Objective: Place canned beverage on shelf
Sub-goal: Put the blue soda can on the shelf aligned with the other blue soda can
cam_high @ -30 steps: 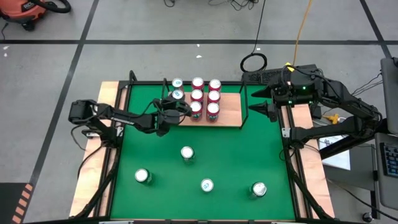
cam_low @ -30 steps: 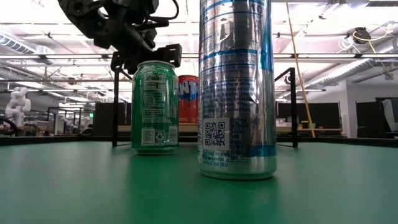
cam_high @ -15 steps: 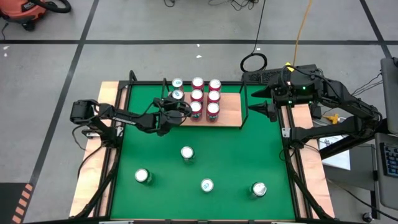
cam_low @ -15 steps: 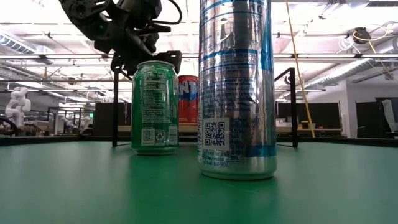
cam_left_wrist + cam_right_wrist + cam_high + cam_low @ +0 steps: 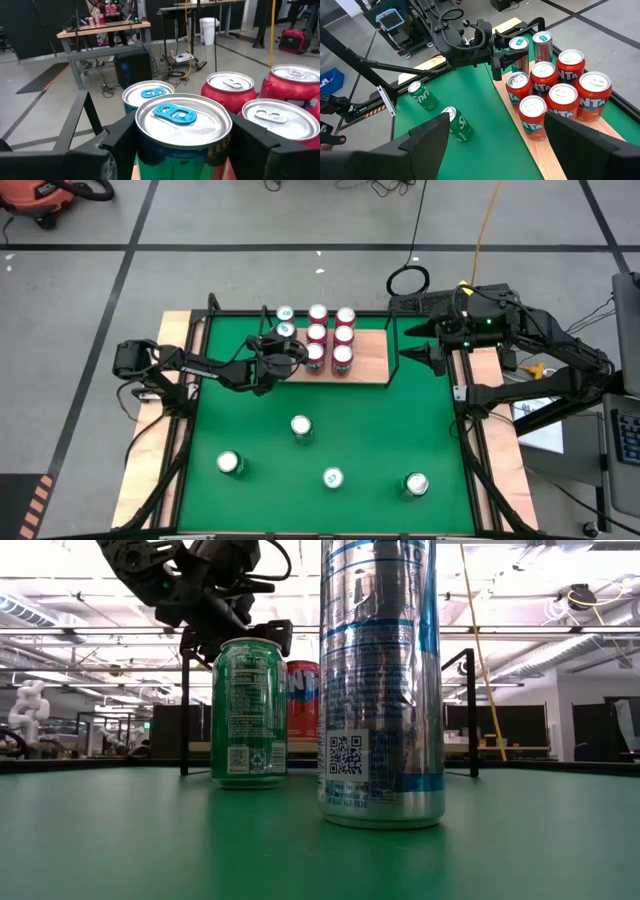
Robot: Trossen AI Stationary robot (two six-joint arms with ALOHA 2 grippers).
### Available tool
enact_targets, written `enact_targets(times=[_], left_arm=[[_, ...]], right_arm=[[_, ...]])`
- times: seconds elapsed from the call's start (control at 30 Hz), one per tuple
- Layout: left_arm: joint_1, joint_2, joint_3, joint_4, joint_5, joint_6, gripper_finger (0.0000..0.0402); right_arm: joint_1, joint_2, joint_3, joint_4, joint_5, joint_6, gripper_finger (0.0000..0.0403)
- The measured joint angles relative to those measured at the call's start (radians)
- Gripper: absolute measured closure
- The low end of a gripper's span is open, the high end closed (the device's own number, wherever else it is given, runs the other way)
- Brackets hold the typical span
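The shelf [image 5: 366, 368] is a light-wood board with black rails at the far middle of the green mat. On it stand several red cans [image 5: 330, 337] and two cans with blue tabs. My left gripper [image 5: 283, 346] is open at the shelf's left end. Its fingers stand on either side of the nearer blue-tab can [image 5: 182, 125], which stands upright on the board [image 5: 285, 332]. I see no clear touch. My right gripper [image 5: 502, 145] is open and empty at the table's right edge [image 5: 412, 356].
Several loose cans stand on the green mat [image 5: 250, 420], nearer the front: one at the middle [image 5: 301, 426] and three along the front [image 5: 230, 463], [image 5: 332, 478], [image 5: 416, 484]. The second blue-tab can [image 5: 150, 94] stands just behind the near one. Black frame posts edge the mat.
My left gripper has barely moved. The blue-tab can has stayed upright in its place on the shelf.
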Motion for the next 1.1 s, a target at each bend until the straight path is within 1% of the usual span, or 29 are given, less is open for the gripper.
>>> enact_targets(times=[0.27,0.53,0.93,1.1], left_arm=[[0.002,0.001,-0.001,0.018,0.0,0.0,0.0156],[0.003,0.001,-0.001,-0.003,-0.001,-0.028,0.0155],[0.003,0.014,0.001,-0.018,0.006,-0.024,0.0155],[0.0,0.016,0.026,0.045,0.015,-0.015,0.0155]], right_arm=[[0.0,0.0,0.0,0.0,0.0,0.001,0.0087],[0.0,0.0,0.0,0.0,0.0,0.001,0.0087],[0.0,0.0,0.0,0.0,0.0,-0.002,0.0087],[0.0,0.0,0.0,0.0,0.0,-0.002,0.0087]])
